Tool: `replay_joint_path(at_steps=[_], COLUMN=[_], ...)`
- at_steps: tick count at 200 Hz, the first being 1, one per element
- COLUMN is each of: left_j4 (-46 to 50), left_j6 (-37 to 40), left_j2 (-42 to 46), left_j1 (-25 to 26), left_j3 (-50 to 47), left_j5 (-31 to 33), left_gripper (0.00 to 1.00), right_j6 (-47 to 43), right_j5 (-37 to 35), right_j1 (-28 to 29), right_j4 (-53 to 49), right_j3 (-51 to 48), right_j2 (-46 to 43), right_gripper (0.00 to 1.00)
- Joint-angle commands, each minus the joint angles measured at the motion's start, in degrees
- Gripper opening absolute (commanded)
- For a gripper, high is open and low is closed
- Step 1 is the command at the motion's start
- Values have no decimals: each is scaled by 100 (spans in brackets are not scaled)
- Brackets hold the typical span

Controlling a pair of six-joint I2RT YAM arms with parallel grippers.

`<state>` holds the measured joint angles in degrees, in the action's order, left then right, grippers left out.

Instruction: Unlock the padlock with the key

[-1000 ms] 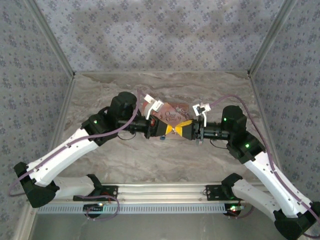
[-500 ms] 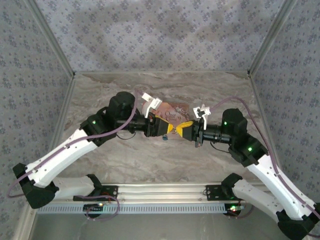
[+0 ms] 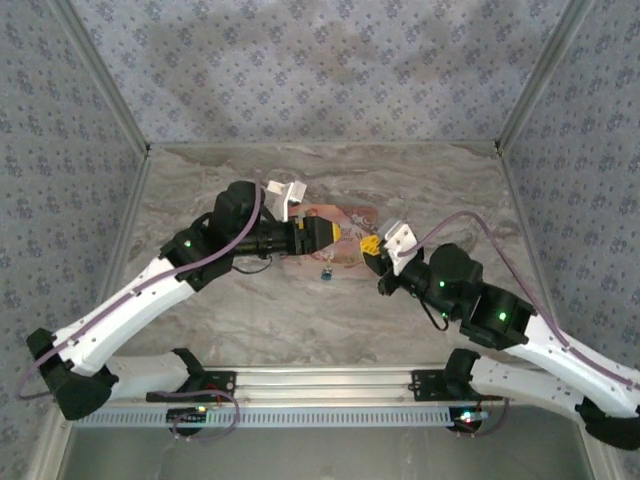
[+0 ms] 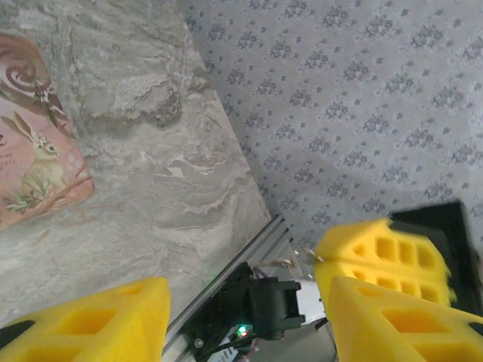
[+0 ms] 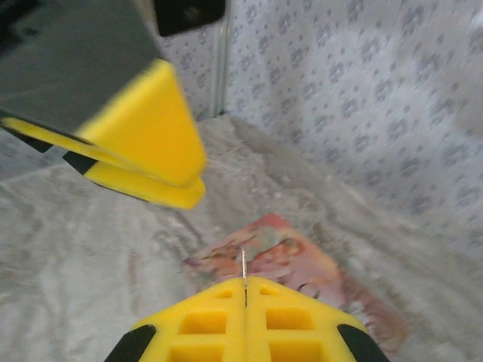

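Padlock (image 3: 326, 272) lies just nearward of both grippers. Left gripper (image 3: 336, 232) is closer and spread; right gripper (image 3: 371, 244) is pressed together on a thin key (image 5: 244, 265).

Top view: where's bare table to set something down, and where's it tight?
Free: the far strip of table between the back wall and the pink box; the near strip between the padlock and the front rail; the left edge outside the left arm. Crowded: the middle, where left gripper and right gripper sit by the box.
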<state>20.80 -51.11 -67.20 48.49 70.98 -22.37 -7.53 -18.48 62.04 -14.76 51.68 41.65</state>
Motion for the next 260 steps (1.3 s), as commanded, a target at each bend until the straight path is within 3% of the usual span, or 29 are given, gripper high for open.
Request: replay_joint_path(at_steps=[1,57,124,212,260], left_j4=[-273,-424,-620,-667,-577], left_j6=[-596,-808,-960,-1014,-945], left_j2=[-112,-175,-248,-370,-347], left_j1=[62,152,255,266,267], left_j3=[38,146,104,144,137], left_j5=[101,57,26,-53,31], left_gripper=[57,57,49,24,1], right_j6=[-1227,-1935,-2270,-2565,-2547], right_j5=[-1849,-2622,-2872,-3130,-3148], right_j1=[616,1311,1430,1599,1610], right_j4=[725,1225,1448,1683,1697], right_j3=[-128,-213,-203,-247,-235], right_j2=[89,469,903,1143,1171], right_gripper=[0,0,0,0,0])
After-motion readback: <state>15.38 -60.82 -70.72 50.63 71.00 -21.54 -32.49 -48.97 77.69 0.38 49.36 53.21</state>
